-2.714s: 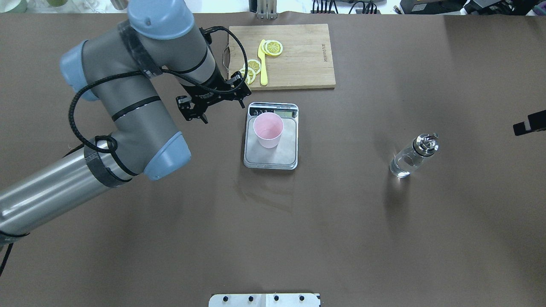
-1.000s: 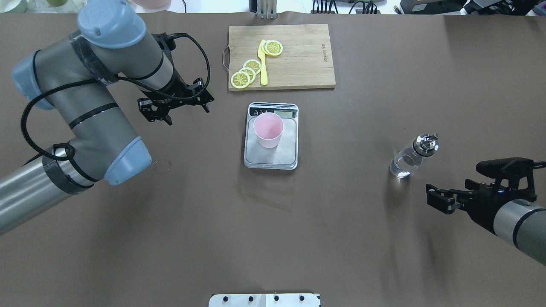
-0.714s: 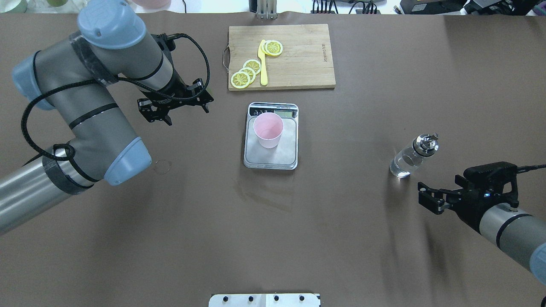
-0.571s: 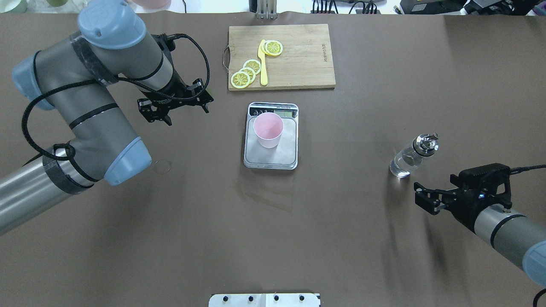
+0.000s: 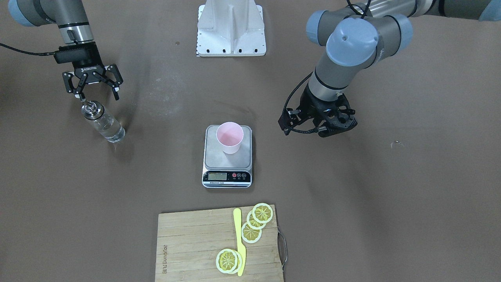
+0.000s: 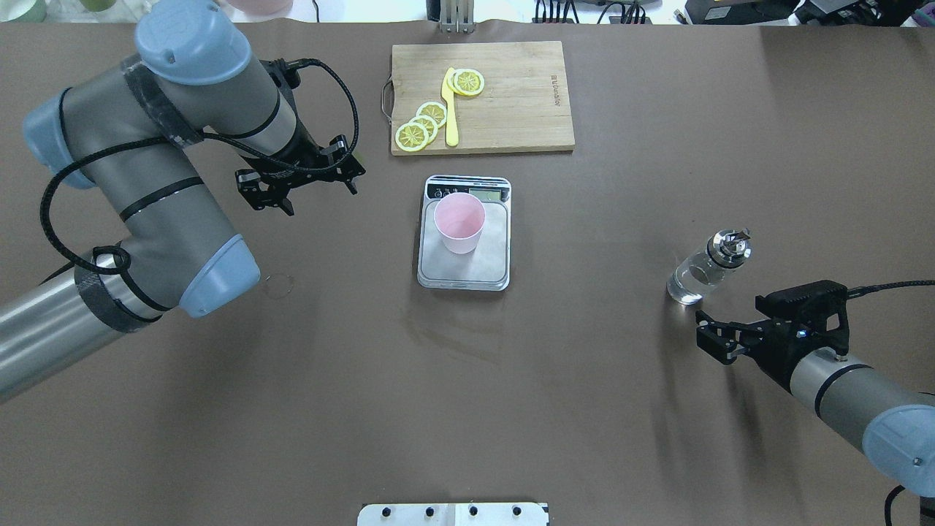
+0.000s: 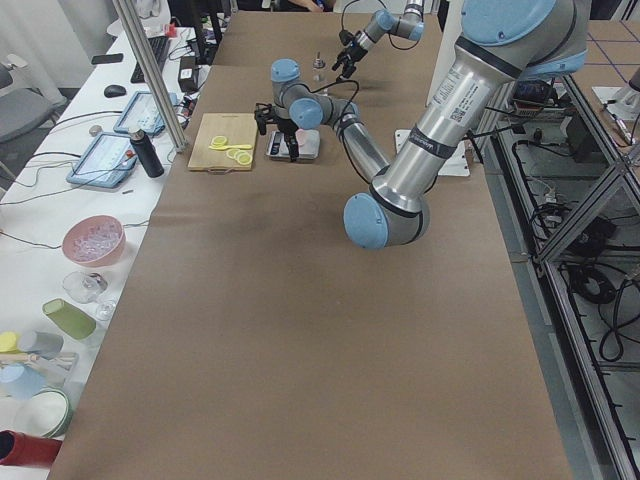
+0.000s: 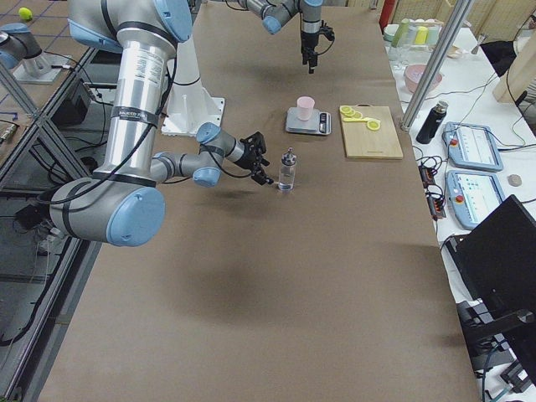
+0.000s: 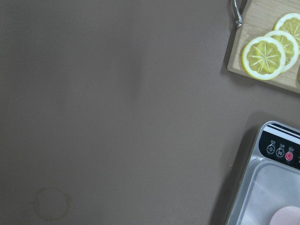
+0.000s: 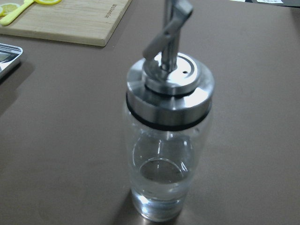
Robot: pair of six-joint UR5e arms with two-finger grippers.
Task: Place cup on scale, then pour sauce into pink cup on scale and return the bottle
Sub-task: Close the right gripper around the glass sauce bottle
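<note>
On grey steel rectangular scale [image 5: 213, 153]: small pale pink tapered cup [image 5: 229, 137], upright. Right gripper [image 5: 98, 96]: spread, empty, just beside clear glass metal-capped bottle [image 5: 103, 123]. Left gripper [image 6: 303, 191]: spread, empty.

I log from my screens: the cup [image 6: 459, 223], plain pale pink; the scale [image 6: 485, 264], grey steel platform, black strip, one red button; the bottle [image 6: 690, 281], clear glass, shiny silver cap, colourless sauce [image 10: 157, 197]; cutting board [image 6: 511, 95], light wood; lemon slices [image 6: 413, 135], yellow, white-ringed; knife [image 6: 451, 109], yellow; table cover [image 6: 511, 402], plain brown; arms [image 6: 175, 197], grey, pale blue joints.
</note>
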